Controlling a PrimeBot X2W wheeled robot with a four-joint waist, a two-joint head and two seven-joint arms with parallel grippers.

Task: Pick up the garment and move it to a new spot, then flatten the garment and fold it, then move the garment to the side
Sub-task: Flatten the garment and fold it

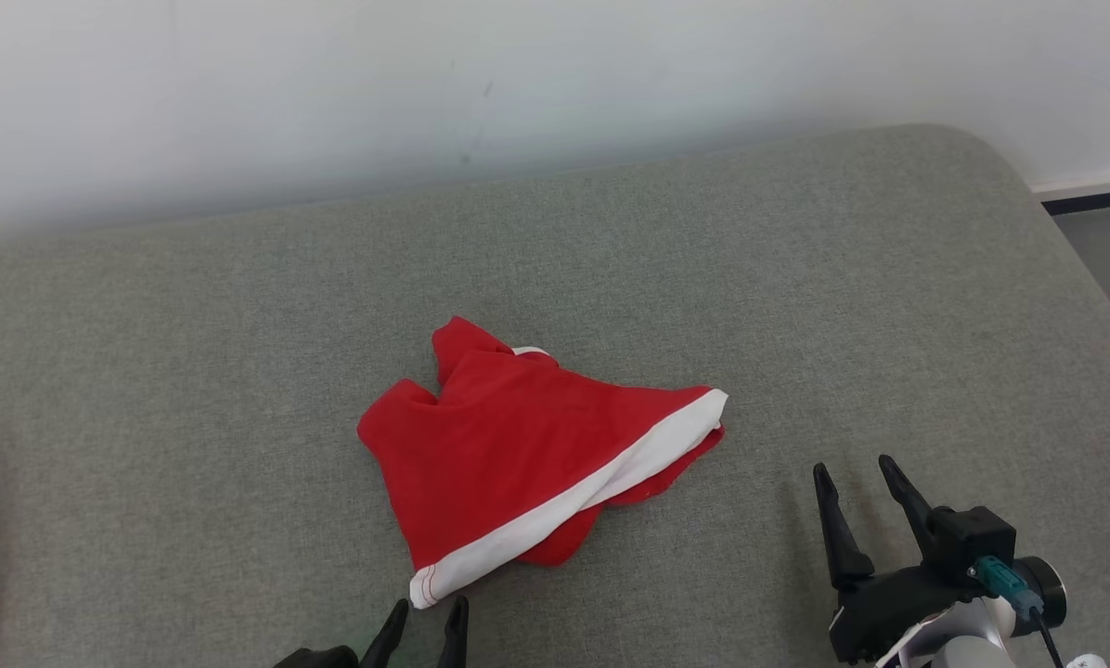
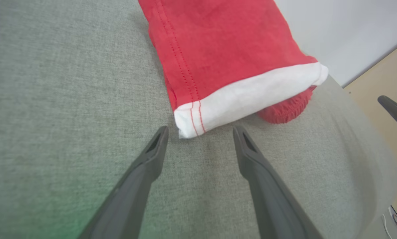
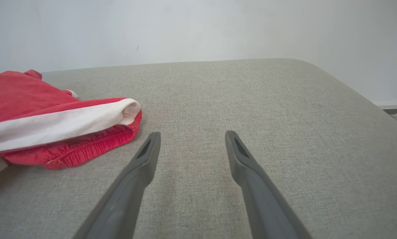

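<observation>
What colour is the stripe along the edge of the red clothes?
White, with red stitching; the left wrist view shows the stripe best.

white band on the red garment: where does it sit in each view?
Head view: white band runs diagonally through the centre, lower left to upper right.
Left wrist view: centre, rising to the right.
Right wrist view: left side, mid-height.
Shared landmark: red gathered edge peeking from under the band.

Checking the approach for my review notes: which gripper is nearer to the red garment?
Left. The left gripper sits open just short of the garment at its white-hemmed near corner; the right gripper, also open, is off to its right with bare cushion between.
</observation>
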